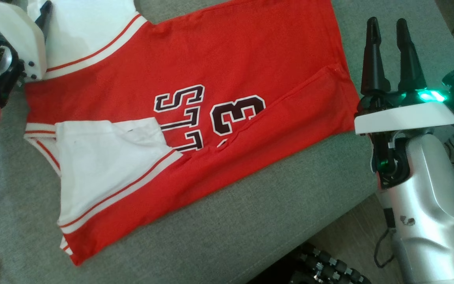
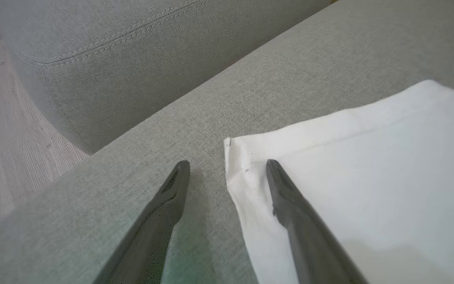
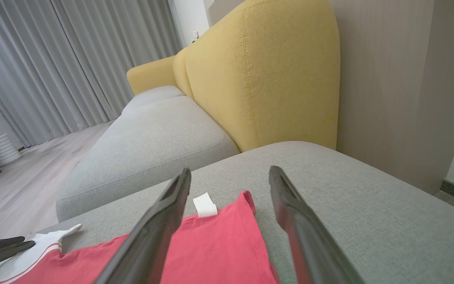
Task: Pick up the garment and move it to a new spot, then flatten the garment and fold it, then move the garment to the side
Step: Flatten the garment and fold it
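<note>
Red sports shirt with white sleeves [image 1: 195,51], the garment lay spread almost flat on the grey woven seat cushion [image 1: 250,221] of a sofa, its collar end toward the robot's left and its hem toward the robot's right. Dark, white-edged lettering and a large numeral [image 1: 237,114] showed on the chest, partly covered where the near side of the red body was folded over in a long diagonal flap. The nearer white sleeve [image 1: 105,165], trimmed with red and white stripes, was turned in over the body, while the farther sleeve [image 1: 89,27] stretched out by the left gripper [image 2: 227,163]. That gripper's two long dark fingers stood well apart with nothing between them but cushion and cloth edge: one finger [image 2: 172,197] was over bare grey fabric, the other over the hemmed corner of the white sleeve, though I could not tell whether it pressed on it. The right gripper [image 1: 387,23] was near the shirt's hem, its fingers likewise spread and gripping nothing; from its wrist, one finger crossed the red hem corner near a small white label [image 3: 204,205] and the other was over plain cushion. Behind rose a mustard-yellow padded backrest [image 3: 262,71], with grey pleated curtains [image 3: 73,59] and a pale wooden floor [image 3: 22,189] beyond.
</note>
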Tool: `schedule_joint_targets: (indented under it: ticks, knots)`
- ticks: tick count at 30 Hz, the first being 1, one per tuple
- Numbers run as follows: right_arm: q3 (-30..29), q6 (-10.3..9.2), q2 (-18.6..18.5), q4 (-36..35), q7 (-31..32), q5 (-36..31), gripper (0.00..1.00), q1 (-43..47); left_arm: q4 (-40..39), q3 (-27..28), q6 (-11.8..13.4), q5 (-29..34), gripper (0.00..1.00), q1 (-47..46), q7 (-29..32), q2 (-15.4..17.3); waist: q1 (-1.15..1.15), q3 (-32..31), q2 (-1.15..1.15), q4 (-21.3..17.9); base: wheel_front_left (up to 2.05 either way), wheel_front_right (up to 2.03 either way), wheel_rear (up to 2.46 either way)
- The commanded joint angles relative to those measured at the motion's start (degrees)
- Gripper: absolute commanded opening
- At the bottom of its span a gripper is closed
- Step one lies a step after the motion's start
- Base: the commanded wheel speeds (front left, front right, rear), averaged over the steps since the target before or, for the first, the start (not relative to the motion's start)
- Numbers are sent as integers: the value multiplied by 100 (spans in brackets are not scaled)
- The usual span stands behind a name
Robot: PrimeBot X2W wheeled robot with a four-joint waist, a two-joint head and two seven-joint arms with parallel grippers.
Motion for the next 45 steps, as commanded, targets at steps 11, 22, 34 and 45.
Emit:
schedule_joint_targets:
  ticks: [11, 22, 34, 45]
  knots:
    - [-108, -5, -4, -30, -21, -228, 100, -190, -524, -256, 11, -807, 0, -60, 407, 5, 0, -7, 0, 71, 0, 0, 0]
    - [-285, -5, -370, 77, 365, -587, 100, -326, -773, -459, 10, -1048, 0, -78, -481, -193, 0, -425, 0, 598, 0, 0, 0]
    - [-575, -5, -1218, 691, 1458, -787, 100, -471, -1286, -488, 36, -867, 0, 222, -2124, -754, 0, -1043, 0, 1642, 0, 0, 0]
    - [-1117, -5, -1721, 2067, 2371, -1177, 100, -1105, -2785, -815, 315, -668, 0, 712, -2064, -709, 0, -917, 0, 2459, 0, 0, 0]
